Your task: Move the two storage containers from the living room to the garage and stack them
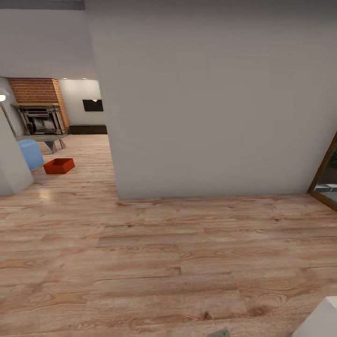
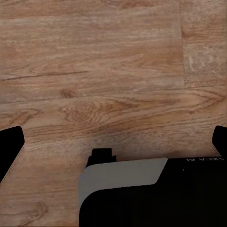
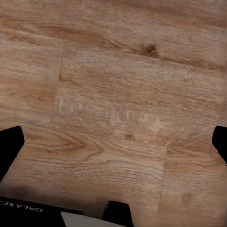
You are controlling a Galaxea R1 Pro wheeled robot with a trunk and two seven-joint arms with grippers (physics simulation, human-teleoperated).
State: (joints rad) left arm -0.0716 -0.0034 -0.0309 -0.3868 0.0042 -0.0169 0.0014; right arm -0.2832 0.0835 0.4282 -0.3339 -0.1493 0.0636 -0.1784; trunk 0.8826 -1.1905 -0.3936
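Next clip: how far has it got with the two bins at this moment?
Done: nothing shows as moved; one orange-red storage container sits on the light wood floor beyond the white wall, beside the blue sofa. In hand: nothing; the left gripper and right gripper hang open over bare planks. Left: fetching that bin and the second, carrying both to the garage, and stacking them.

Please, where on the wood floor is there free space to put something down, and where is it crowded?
The wood floor is bare across the wide patch bordered by the grey wall and the wood-framed door. It is crowded at the far left: the orange-red container sits beside the blue sofa, with the brick fireplace beyond.
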